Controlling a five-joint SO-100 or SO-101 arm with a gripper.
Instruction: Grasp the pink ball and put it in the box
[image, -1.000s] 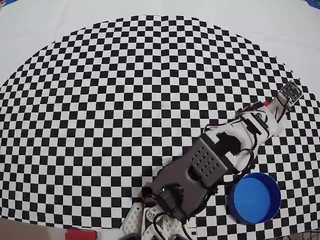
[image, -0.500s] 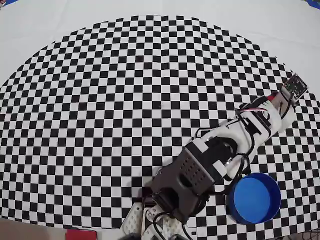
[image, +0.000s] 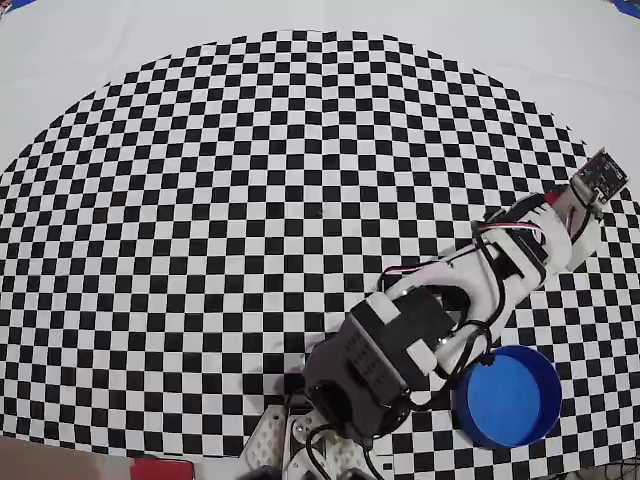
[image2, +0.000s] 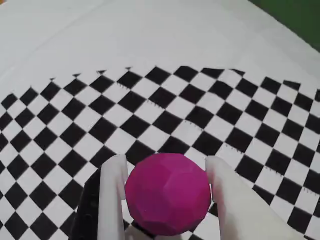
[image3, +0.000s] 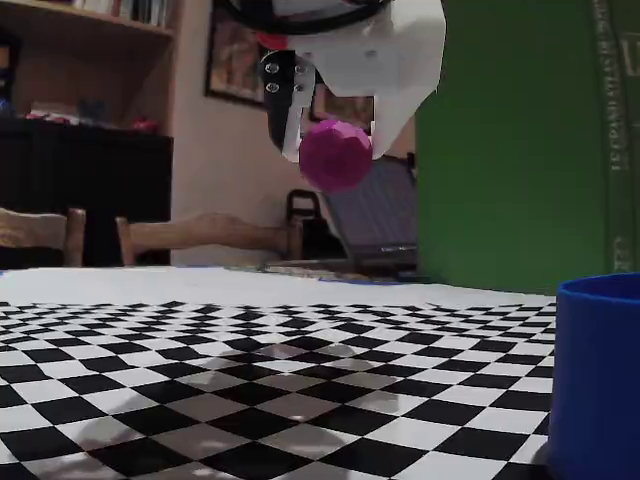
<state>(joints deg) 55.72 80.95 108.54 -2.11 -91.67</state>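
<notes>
Magenta and faceted, the pink ball (image2: 168, 194) sits pinched between the white fingers (image2: 112, 190) of the hand (image3: 335, 140), closed snugly on its sides and held well above the checkered surface (image3: 200, 390) in the fixed view. From overhead, the blue box (image: 510, 396) rests on the surface at about 5 o'clock, beside the arm (image: 440, 310), which stretches toward 2 o'clock.

Bright, even indoor light; soft shadows on the checkered counter (image3: 200, 400) (fixed view's near edge blurred); wrist view slightly soft.
</notes>
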